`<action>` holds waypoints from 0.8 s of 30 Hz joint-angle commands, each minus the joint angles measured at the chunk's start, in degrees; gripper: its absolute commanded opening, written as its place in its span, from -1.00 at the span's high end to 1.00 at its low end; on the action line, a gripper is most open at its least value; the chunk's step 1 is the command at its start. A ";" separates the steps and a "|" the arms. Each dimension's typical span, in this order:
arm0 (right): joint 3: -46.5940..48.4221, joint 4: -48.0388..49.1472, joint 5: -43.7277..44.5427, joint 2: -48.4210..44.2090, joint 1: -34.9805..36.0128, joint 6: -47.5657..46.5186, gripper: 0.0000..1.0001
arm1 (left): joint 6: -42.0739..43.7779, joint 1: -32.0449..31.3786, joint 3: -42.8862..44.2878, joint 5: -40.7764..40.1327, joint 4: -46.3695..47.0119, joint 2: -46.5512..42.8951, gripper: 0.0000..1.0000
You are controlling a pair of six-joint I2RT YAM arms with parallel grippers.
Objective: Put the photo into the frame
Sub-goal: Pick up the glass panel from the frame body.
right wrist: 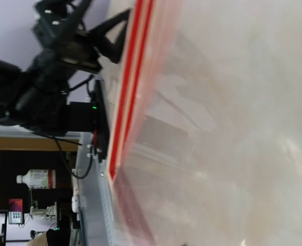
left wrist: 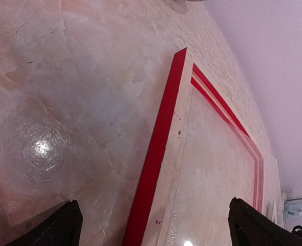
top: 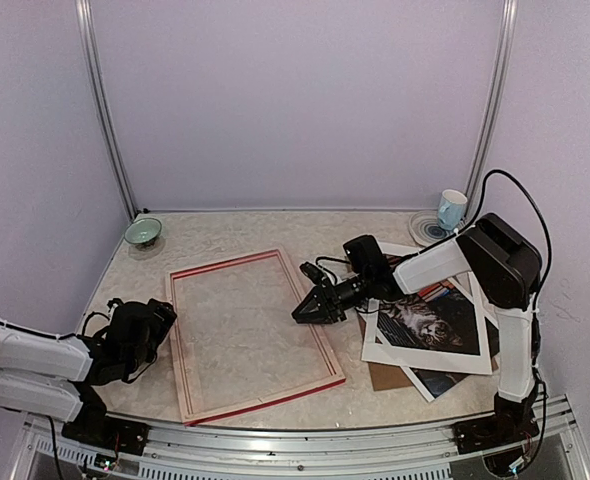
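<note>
Two grippers: at frame (top: 253, 335)
Left gripper (left wrist: 155, 225): apart
Right gripper (top: 310, 305): cannot be told
Photo (top: 443, 322): laid under mat (top: 415, 362)

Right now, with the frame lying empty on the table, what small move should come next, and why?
Probably close the right gripper at the frame's right edge: the frame lies empty beside that gripper, while the print sits under a white mat, not yet picked up.
</note>
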 commanded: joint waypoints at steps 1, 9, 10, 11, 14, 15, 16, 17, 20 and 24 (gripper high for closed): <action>1.26 -9.71 1.79 0.89 -0.25 -3.47 0.46 | 0.29 0.33 -0.06 2.35 -2.82 1.33 -0.98; 2.71 -12.05 0.07 1.32 -0.30 -4.08 0.69 | 0.29 0.33 0.21 2.87 -1.93 2.89 -0.98; 2.73 -11.58 -0.18 1.51 -0.31 -3.78 0.80 | 0.29 0.33 0.21 2.95 -1.83 3.01 -0.98; 2.75 -10.84 -0.54 1.65 -0.25 -3.26 0.89 | 0.28 0.33 0.25 2.96 -1.77 3.08 -0.98; 2.04 -7.29 -2.01 2.21 -0.31 -1.19 1.00 | 0.16 0.33 0.13 2.89 -1.95 2.90 -0.98; 1.62 -5.40 -2.86 2.27 -0.28 -0.13 1.00 | 0.07 0.41 0.00 2.80 -1.99 2.76 -0.98; 0.97 -3.49 -3.52 2.11 -0.25 0.98 1.00 | 0.00 0.60 -0.24 2.79 -2.07 2.54 -0.98; 0.35 -1.43 -4.01 1.96 -0.25 1.95 1.00 | -0.17 0.98 -0.58 2.93 -2.00 2.04 -0.98; -1.18 3.89 -5.44 1.09 -0.25 4.75 1.00 | -0.60 2.21 -2.34 2.93 -0.94 0.18 -0.98; -2.35 9.66 -6.96 0.59 -0.27 8.51 1.00 | -0.92 3.01 -4.13 2.14 -0.83 -4.03 -0.98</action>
